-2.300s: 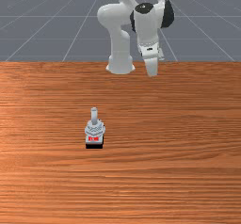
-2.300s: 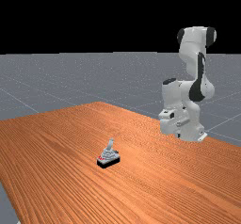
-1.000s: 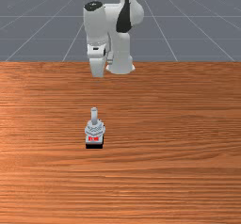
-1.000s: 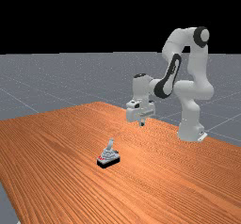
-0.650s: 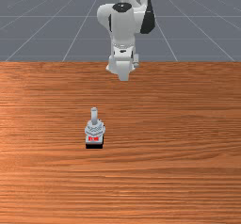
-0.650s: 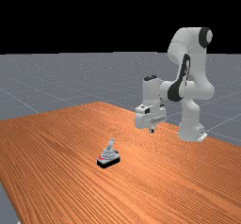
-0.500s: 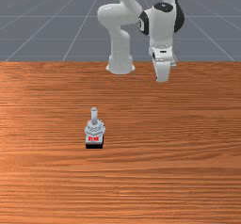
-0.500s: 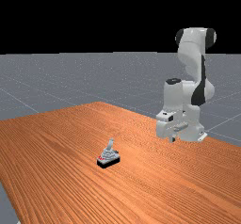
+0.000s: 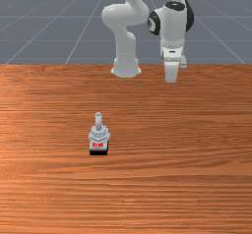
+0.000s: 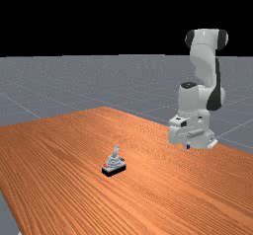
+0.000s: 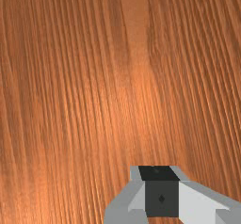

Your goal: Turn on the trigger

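Observation:
In the front view my gripper (image 9: 171, 78) hangs above the table's back part, right of the arm's base and well behind the trigger. The trigger (image 9: 99, 135) is a small grey joystick-like device on a black base, left of the middle, with a red marking on its front and a stick (image 9: 98, 120) standing up. In the far view my gripper (image 10: 188, 145) is up and to the right of the trigger (image 10: 114, 166), with a wide gap between them. The wrist view has the gripper (image 11: 160, 191) over bare wood.
The orange-brown table (image 9: 182, 179) extends around the trigger on every side. The arm's white base (image 9: 126, 66) stands at the table's back edge, left of the gripper in the front view.
My hand swung from the front view's left to its right over the last second. Since half a second ago it has shifted slightly farther right and a little higher. The trigger has stayed put.

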`<state>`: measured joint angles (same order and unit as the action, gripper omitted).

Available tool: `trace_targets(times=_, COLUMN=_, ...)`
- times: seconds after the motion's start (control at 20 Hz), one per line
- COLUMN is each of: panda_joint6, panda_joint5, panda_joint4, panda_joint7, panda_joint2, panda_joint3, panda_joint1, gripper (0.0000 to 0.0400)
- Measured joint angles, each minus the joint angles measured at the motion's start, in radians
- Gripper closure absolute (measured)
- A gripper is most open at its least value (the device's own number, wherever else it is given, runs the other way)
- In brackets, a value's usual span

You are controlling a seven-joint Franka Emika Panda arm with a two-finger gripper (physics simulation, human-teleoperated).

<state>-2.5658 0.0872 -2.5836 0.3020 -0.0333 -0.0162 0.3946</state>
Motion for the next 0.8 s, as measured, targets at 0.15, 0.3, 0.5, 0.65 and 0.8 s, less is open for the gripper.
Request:
trace_targets(times=0.15, panda_joint6=-0.009, panda_joint5=0.084, panda_joint4=-0.044, panda_joint7=0.176, panda_joint2=-0.035, panda_joint3=0.026, panda_joint1=0.0, gripper=0.04)
trace_targets(times=0.3, panda_joint6=0.01, panda_joint5=0.252, panda_joint4=-0.064, panda_joint7=0.391, panda_joint2=-0.052, panda_joint3=0.085, panda_joint1=0.003, gripper=0.04)
trace_targets(times=0.5, panda_joint6=-0.015, panda_joint5=0.021, panda_joint4=-0.095, panda_joint7=0.088, panda_joint2=-0.08, panda_joint3=0.074, panda_joint1=-0.072, gripper=0.04)
trace_targets(times=0.65, panda_joint6=-0.133, panda_joint5=-0.03, panda_joint4=-0.164, panda_joint7=0.238, panda_joint2=-0.114, panda_joint3=0.112, panda_joint1=-0.106, gripper=0.04)
trace_targets(times=0.8, panda_joint6=0.004, panda_joint5=-0.016, panda_joint4=-0.12, panda_joint7=0.444, panda_joint2=-0.108, panda_joint3=0.183, panda_joint1=-0.131, gripper=0.04)
